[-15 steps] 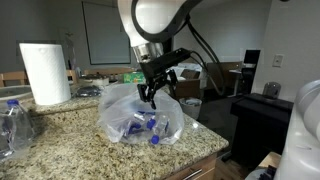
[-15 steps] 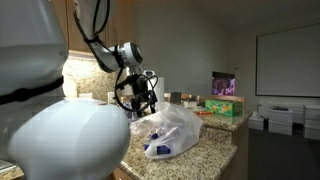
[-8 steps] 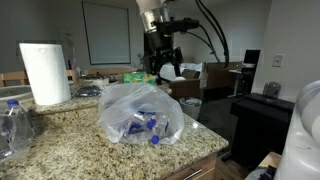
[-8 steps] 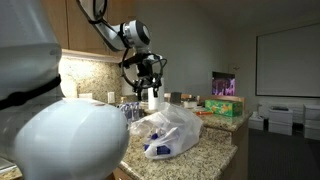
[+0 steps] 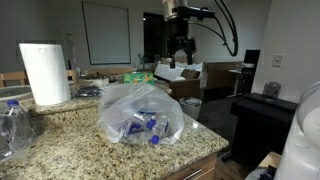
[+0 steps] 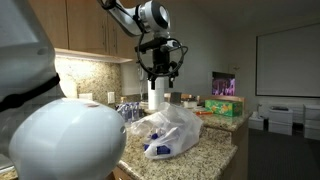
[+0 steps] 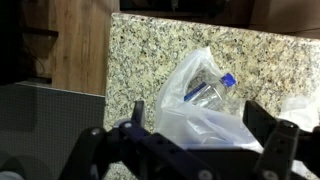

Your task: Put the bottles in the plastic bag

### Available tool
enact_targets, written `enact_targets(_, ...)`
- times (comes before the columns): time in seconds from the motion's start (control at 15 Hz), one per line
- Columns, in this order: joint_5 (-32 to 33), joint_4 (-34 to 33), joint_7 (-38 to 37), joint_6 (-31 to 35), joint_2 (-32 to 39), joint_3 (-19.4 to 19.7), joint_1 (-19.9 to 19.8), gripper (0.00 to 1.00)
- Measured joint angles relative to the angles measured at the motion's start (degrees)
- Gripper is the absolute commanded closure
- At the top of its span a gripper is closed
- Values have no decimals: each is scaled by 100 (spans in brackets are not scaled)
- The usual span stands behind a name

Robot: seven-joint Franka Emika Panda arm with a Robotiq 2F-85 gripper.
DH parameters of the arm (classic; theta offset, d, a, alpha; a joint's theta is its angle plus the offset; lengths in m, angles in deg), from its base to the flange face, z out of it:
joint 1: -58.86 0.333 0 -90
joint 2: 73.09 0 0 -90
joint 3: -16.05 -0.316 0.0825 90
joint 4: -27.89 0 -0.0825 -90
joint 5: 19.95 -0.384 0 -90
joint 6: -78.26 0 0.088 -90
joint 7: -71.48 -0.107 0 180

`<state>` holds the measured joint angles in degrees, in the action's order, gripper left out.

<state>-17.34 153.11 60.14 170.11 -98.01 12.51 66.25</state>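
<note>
Several bottles [image 5: 148, 127] lie inside the plastic bag [image 5: 116, 103].

hand [image 6: 163, 75] open, empty | above plastic bag [image 6: 168, 132] | bag on counter [image 6: 216, 140]

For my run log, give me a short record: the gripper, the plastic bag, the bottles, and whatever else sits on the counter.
gripper: Robotiq gripper, open, empty, high above the counter
bag: large translucent whitish plastic bag, lying on the speckled granite counter
bottles inside: several small clear bottles with blue caps, seen through the film
bottles outside: clear blue-capped bottle at the frame edge
other: upright white paper towel roll, apart from the bag
</note>
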Motion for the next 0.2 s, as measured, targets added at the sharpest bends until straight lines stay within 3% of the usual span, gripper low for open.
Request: enact_targets(0.2, -43, 0, 58, 0, -6, 120, -98, 0)
